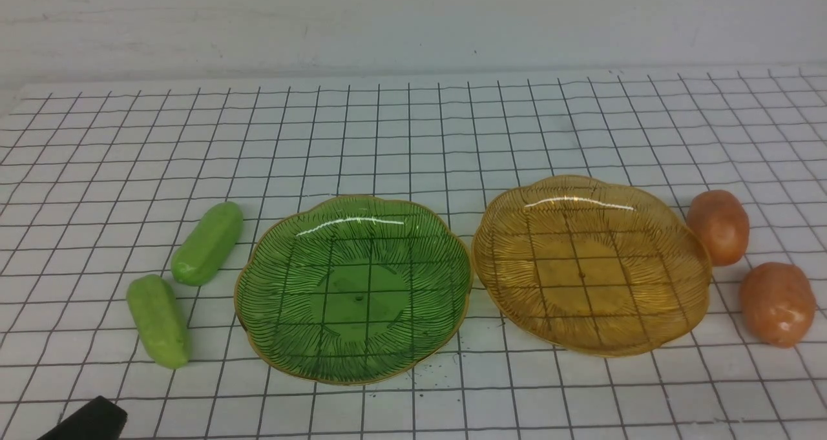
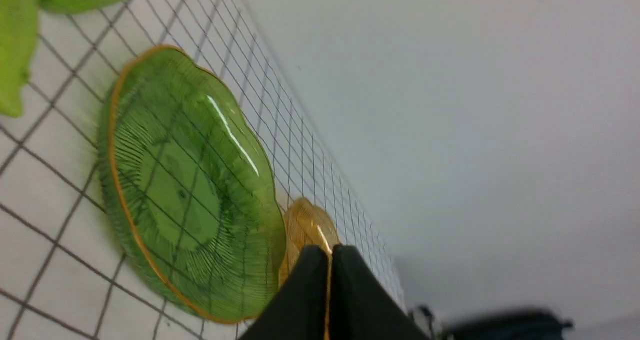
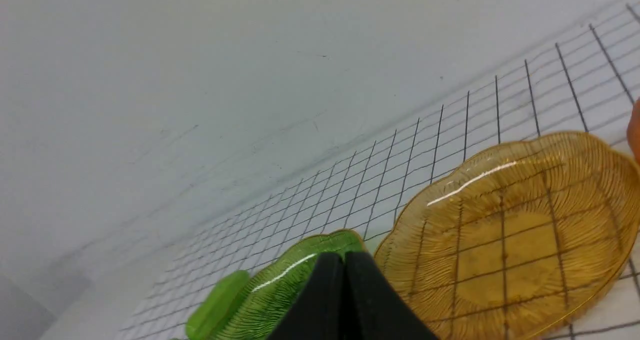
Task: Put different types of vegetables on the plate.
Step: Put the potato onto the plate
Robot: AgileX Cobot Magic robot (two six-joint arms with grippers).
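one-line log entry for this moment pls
left gripper shut, empty; right gripper shut, empty; green plate empty; amber plate empty; cucumbers left of green plate; potatoes right of amber plate

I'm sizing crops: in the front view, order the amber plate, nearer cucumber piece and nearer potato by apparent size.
1. amber plate
2. nearer cucumber piece and nearer potato: look alike, unranked.

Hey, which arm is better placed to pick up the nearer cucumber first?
Left. The nearer cucumber lies on the robot's left of the green plate, close to the left gripper at the front view's near-left corner.
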